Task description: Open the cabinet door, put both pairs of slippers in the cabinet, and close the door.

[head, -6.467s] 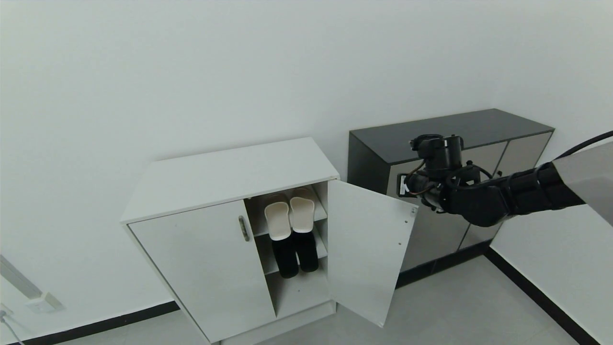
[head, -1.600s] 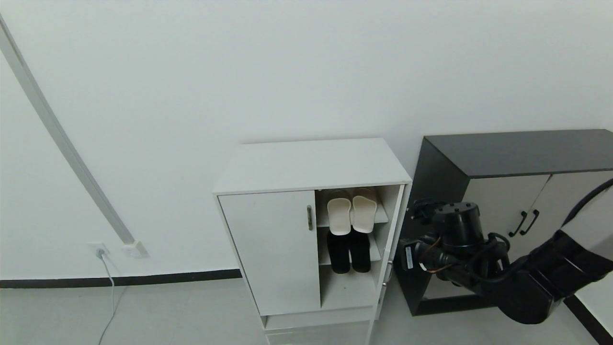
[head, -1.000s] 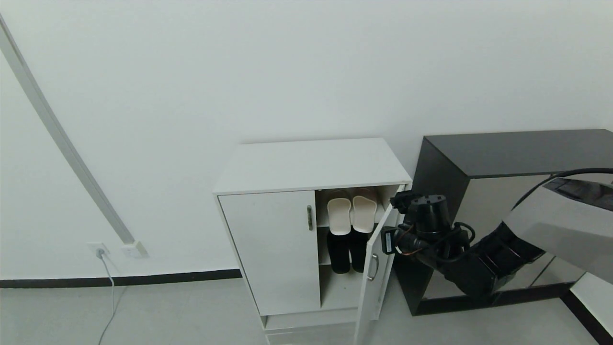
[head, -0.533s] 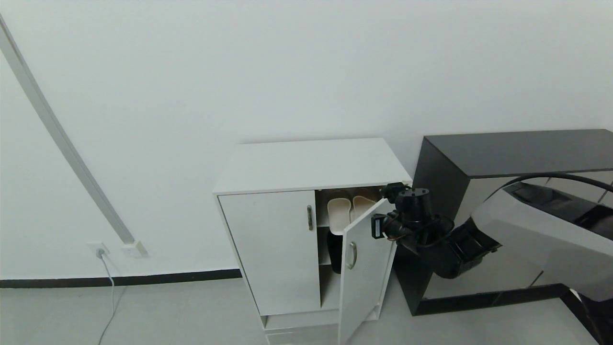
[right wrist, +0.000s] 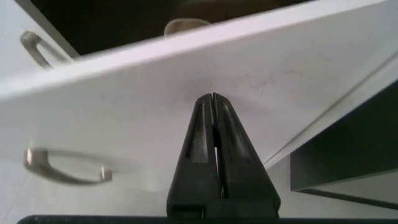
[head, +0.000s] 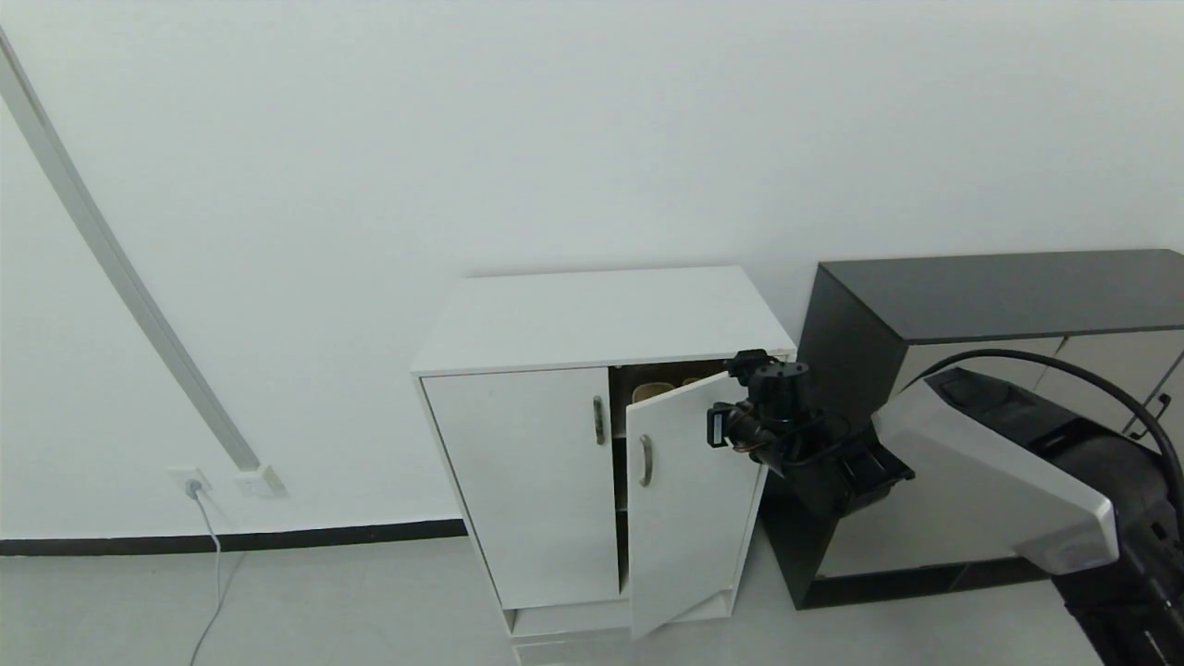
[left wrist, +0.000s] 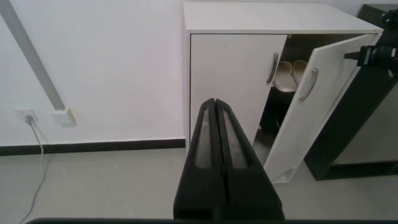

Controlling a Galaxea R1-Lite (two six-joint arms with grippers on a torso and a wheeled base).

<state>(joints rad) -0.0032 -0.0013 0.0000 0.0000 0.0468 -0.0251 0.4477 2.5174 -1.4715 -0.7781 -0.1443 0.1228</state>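
right claw (right wrist: 214, 98) at ajar door (head: 689, 499), black cabinet (head: 925, 296) beside

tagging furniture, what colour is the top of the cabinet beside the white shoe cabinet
Matte black cabinet top, clearest in the head view.

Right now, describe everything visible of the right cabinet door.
The door is a flat white panel, wood-like, with an upright metal handle near its free edge. Hinged on the right side of the cabinet, it stands ajar, a dark gap beside the shut left door. The shut right hand seems to press its outer face, high up.
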